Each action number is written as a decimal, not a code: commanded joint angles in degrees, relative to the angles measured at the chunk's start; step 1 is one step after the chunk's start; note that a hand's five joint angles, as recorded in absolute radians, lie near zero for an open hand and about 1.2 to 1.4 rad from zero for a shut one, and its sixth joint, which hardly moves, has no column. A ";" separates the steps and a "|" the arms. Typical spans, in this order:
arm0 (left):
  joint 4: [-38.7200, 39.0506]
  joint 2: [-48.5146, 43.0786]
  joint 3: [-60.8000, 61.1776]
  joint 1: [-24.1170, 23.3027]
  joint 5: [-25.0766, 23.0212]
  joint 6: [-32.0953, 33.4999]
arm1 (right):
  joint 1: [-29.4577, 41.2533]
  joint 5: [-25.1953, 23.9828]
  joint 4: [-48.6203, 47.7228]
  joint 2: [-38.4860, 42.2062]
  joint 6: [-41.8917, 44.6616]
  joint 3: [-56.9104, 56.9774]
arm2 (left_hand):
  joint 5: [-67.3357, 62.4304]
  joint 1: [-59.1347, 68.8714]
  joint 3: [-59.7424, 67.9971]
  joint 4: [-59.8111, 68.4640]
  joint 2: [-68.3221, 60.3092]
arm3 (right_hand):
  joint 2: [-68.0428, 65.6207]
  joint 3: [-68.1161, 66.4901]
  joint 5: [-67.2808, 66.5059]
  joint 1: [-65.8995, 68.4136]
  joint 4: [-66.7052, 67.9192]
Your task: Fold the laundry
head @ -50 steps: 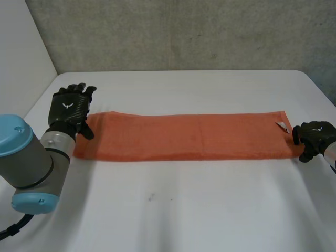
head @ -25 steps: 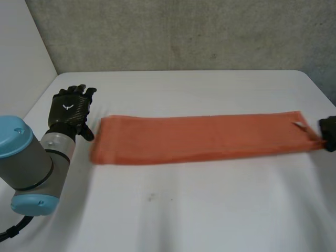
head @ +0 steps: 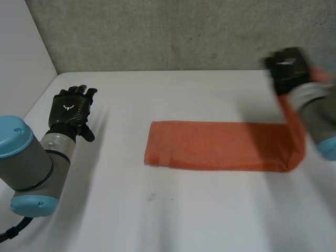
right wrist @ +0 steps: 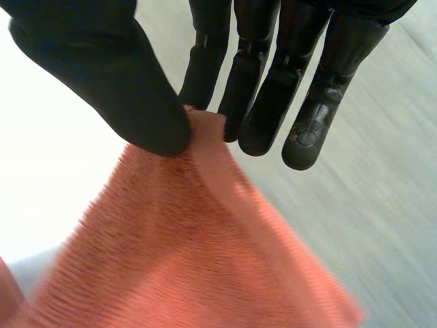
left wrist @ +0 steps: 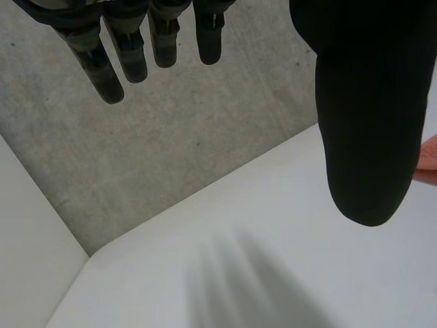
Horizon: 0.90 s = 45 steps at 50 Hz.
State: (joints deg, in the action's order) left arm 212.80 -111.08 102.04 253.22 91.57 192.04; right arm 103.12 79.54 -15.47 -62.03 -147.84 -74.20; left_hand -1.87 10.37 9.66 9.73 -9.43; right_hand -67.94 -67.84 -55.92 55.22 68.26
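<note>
The orange towel (head: 215,145) lies in a long strip on the white worktop (head: 184,210). Most of it is flat. Its right end goes up into the air, because the right robot hand (head: 287,69) has it. In the right wrist view the right robot hand (right wrist: 109,75) pinches a bit of the towel (right wrist: 191,253) between its thumb and its fingers. The pinch is right at the edge of the cloth, so it looks small.

The left robot hand (head: 70,111) is over the worktop, well apart from the left end of the towel. Its fingers are straight and it holds nothing.

I think the step now is to fold the towel in half, end over end. To do it well, the right robot hand should hold tight, since a small pinch can slip. It should carry its end low and slow across to the left end, so the cloth does not flap or bunch up. The flat part may slide along the smooth worktop when it is pulled. The left robot hand could come over and press the left end down to stop that. Then the right robot hand should set its end down just on top of the left end, edge on edge, and only then let go.
</note>
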 commanded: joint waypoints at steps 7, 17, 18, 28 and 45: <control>-0.02 0.25 0.53 -0.88 -0.17 0.09 | 26.17 -8.44 -2.29 16.06 0.01 1.25 | 1.87 -0.37 0.34 0.27 -0.57 | -12.06 -12.16 -14.08 24.78 11.74; 0.07 0.08 -3.33 -7.37 -0.70 0.35 | 21.01 4.11 2.28 6.68 -6.38 -2.33 | 1.87 -0.37 0.34 0.27 -0.57 | 57.94 57.84 55.92 -45.22 -58.26; 0.07 0.07 -3.34 -7.38 -0.70 0.35 | 20.98 4.13 2.28 6.65 -6.41 -2.35 | 1.87 -0.37 0.34 0.27 -0.57 | 57.94 57.84 55.92 -45.22 -58.26; 0.07 -8.70 -14.14 -17.92 -0.52 0.27 | 4.14 2.11 2.81 -3.28 -14.76 -20.79 | 1.87 -0.37 0.34 0.27 -0.57 | 57.94 57.84 55.92 -45.22 -58.26; -0.20 -2.31 -8.80 -17.50 -0.08 0.00 | 1.87 -0.18 -2.72 2.18 -2.62 -15.74 | 1.87 -0.37 0.34 0.27 -0.57 | -12.06 -12.16 -14.08 24.78 11.74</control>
State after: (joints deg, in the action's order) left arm 212.60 -118.75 89.46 233.90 91.32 192.21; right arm 98.96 78.85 -15.13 -59.48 -150.37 -97.17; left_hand -1.87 10.37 9.66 9.73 -9.43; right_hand -67.71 -67.72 -54.48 51.67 68.18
